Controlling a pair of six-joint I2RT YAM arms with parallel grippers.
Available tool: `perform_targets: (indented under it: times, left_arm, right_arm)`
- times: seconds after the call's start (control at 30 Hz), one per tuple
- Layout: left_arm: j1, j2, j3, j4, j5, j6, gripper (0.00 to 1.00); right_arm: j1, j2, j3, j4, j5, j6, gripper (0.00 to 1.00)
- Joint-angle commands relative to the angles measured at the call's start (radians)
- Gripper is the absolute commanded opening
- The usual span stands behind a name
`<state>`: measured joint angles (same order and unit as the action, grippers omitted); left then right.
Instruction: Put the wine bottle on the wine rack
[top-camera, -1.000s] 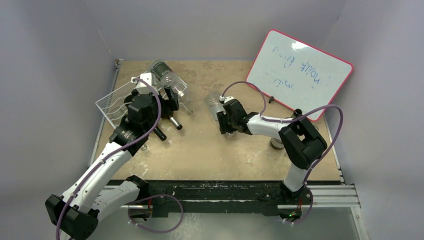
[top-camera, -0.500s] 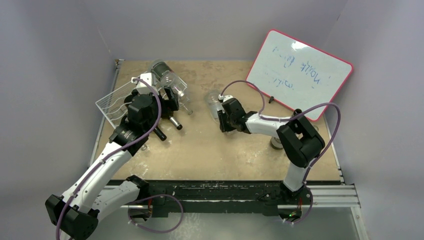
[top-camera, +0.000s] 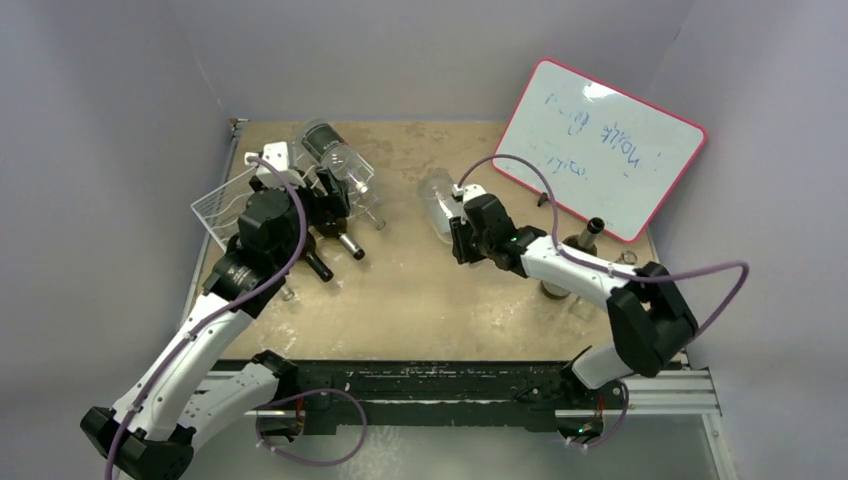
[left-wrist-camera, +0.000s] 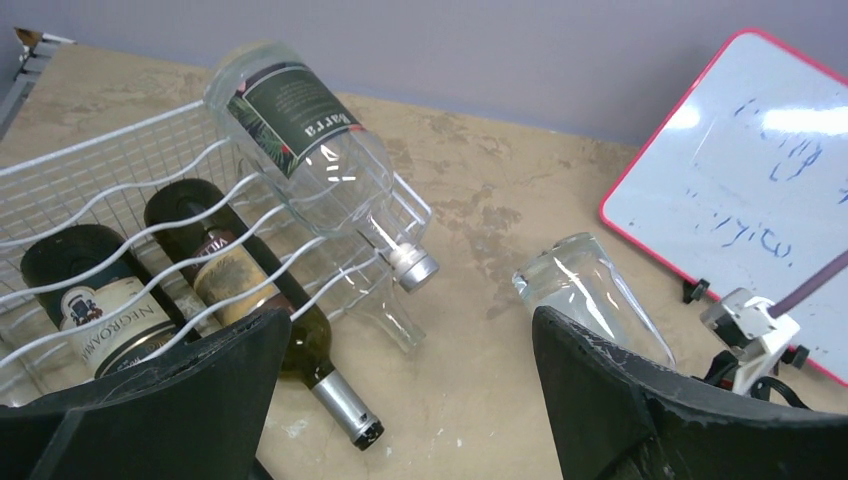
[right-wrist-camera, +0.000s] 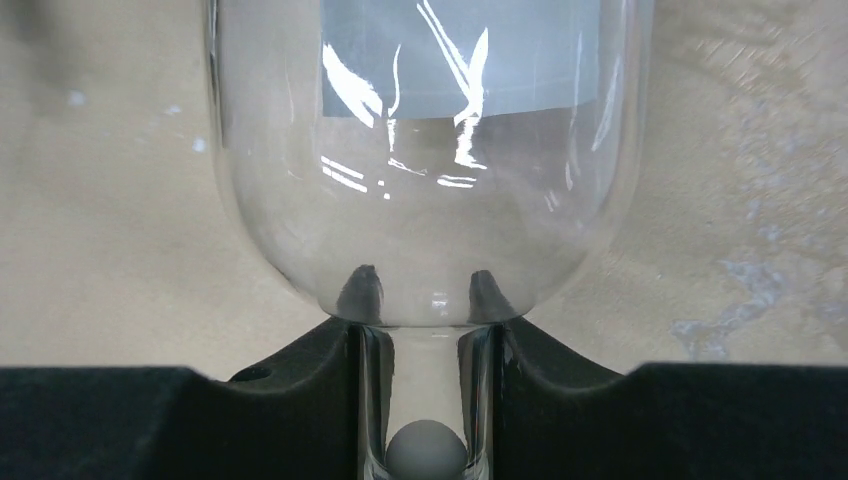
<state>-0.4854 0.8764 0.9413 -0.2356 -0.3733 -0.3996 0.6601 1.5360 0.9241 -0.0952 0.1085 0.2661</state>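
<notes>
A clear glass wine bottle (right-wrist-camera: 420, 150) points its base away from me, and my right gripper (right-wrist-camera: 424, 340) is shut on its thin neck. From above, this bottle (top-camera: 437, 200) lies near the table's middle with the right gripper (top-camera: 463, 240) at its near end. The white wire wine rack (top-camera: 215, 205) sits at the far left. It holds two dark bottles (left-wrist-camera: 215, 265) and a clear labelled bottle (left-wrist-camera: 310, 140). My left gripper (left-wrist-camera: 405, 340) hovers open beside the wine rack (left-wrist-camera: 100, 160), holding nothing.
A red-framed whiteboard (top-camera: 600, 145) leans at the back right. A dark bottle (top-camera: 585, 240) stands upright in front of it, close to my right forearm. Dark bottle necks (top-camera: 350, 247) stick out of the rack toward the table's middle.
The right jaws have closed on the clear bottle's neck, and the right elbow has swung out to the right. The left arm has risen slightly.
</notes>
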Motion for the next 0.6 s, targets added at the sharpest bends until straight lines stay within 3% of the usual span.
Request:
perform_targets:
  times: [0.0, 0.23, 0.57]
  left_arm:
    - [0.004, -0.042, 0.088, 0.006, -0.024, 0.024, 0.92]
    - [0.004, -0.087, 0.151, -0.021, -0.052, 0.050, 0.92]
    - [0.004, -0.172, 0.243, -0.028, -0.117, 0.100, 0.91]
  right_arm:
    - [0.005, -0.183, 0.051, 0.236, -0.011, -0.038, 0.00]
    - [0.062, -0.258, 0.139, 0.212, -0.010, -0.082, 0.00]
    - [0.210, -0.108, 0.427, 0.177, 0.011, -0.114, 0.00]
